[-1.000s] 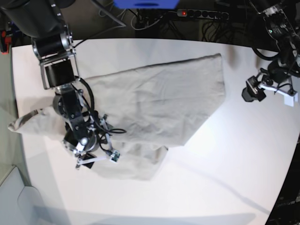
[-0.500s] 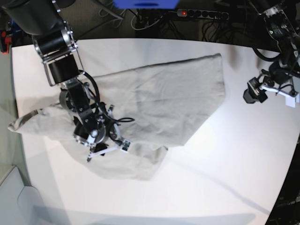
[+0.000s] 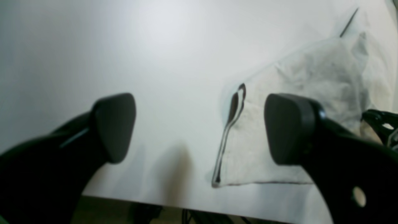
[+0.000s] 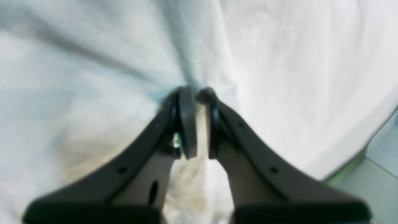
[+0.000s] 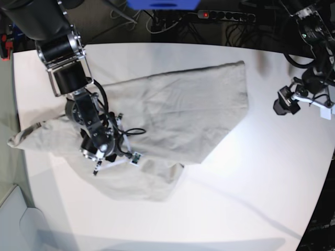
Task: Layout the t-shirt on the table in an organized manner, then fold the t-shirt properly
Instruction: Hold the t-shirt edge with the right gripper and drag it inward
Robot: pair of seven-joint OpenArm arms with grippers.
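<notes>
While my right gripper [image 4: 196, 124] pinches a fold of the t-shirt [image 5: 172, 115], it lies rumpled — layout unfinished, folding ahead; left gripper [image 3: 199, 127] gapes.

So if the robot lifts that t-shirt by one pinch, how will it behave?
The t-shirt is probably floppy: it lies wrinkled and bunches at the right gripper. It likely drapes from the pinch and drags across the table.

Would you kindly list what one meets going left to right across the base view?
Right gripper, pinching the cloth → wrinkly light beige t-shirt → bare stretch of the smooth white table → left gripper, jaws open above the table.
</notes>
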